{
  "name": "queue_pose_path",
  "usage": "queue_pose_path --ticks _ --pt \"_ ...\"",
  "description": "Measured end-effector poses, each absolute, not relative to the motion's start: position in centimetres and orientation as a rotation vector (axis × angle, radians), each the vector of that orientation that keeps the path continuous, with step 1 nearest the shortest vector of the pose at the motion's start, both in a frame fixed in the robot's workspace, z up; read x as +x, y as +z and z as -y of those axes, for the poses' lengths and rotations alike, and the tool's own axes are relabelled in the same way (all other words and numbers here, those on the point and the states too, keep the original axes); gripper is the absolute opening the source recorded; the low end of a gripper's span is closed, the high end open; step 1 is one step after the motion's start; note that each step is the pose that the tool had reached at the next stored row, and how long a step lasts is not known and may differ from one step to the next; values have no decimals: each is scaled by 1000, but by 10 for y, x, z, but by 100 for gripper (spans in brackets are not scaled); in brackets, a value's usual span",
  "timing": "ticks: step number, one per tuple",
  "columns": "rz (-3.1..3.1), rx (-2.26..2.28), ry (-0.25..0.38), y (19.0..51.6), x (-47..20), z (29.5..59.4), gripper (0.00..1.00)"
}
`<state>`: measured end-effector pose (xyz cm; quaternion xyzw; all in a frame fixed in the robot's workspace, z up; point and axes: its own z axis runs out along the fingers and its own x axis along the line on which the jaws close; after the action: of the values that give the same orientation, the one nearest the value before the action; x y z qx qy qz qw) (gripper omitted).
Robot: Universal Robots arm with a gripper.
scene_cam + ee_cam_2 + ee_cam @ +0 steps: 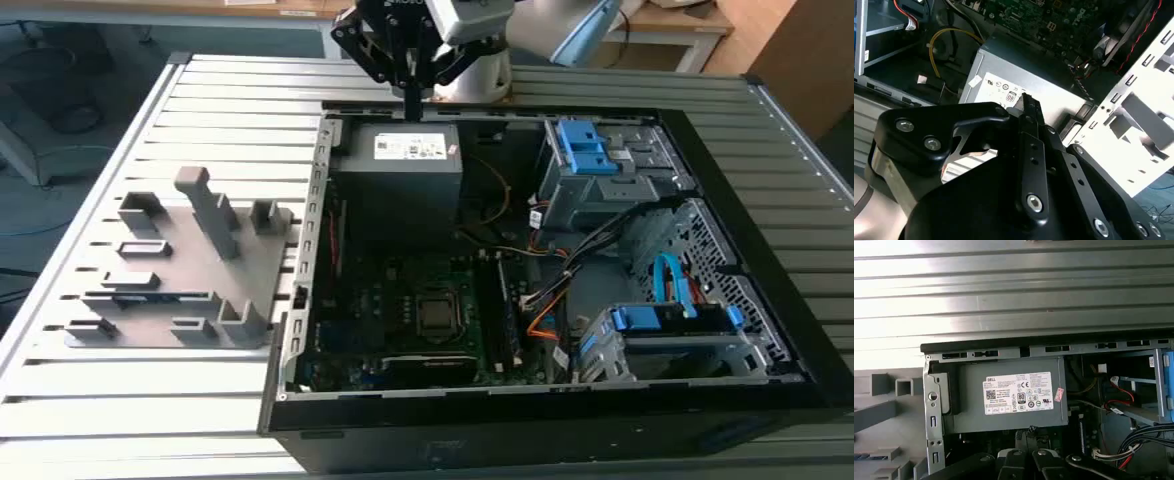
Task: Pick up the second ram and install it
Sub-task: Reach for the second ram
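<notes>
Exterior view: gripper fingers pressed together, hanging over power supply at PC case far edge; second ram sits in grey fixture, well apart.

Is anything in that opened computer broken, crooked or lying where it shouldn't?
Nothing stands out. The computer case lies open on the slatted table, its power supply sits straight, and the grey fixture beside it stands level. The gripper hangs above the power supply.
</notes>
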<state>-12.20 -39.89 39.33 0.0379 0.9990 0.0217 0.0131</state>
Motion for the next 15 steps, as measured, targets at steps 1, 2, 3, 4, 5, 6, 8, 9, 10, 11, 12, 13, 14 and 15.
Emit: queue_pose_path --ticks 1,2,3,4,5,6,8,9,10,11,12,13,14,15 --pt "-3112 118 68 393 -122 399 10" --pt "-3113 118 68 393 -122 399 10" --pt "-3112 118 68 393 -122 399 10" --pt "-3112 118 67 393 -123 399 10" --pt "-3113 118 67 393 -125 399 10" --pt "-3113 118 68 393 -127 399 10" --pt "-3112 118 68 393 -134 399 10" --pt "-3113 118 68 393 -139 399 10" --pt "-3112 118 68 393 -143 399 10" --pt "-3112 118 68 393 -148 399 10" --pt "-3112 118 68 393 -152 399 10" --pt "-3112 118 68 393 -157 399 10" --pt "-3112 118 68 393 -161 399 10" --pt "-3111 118 68 393 -166 399 10"
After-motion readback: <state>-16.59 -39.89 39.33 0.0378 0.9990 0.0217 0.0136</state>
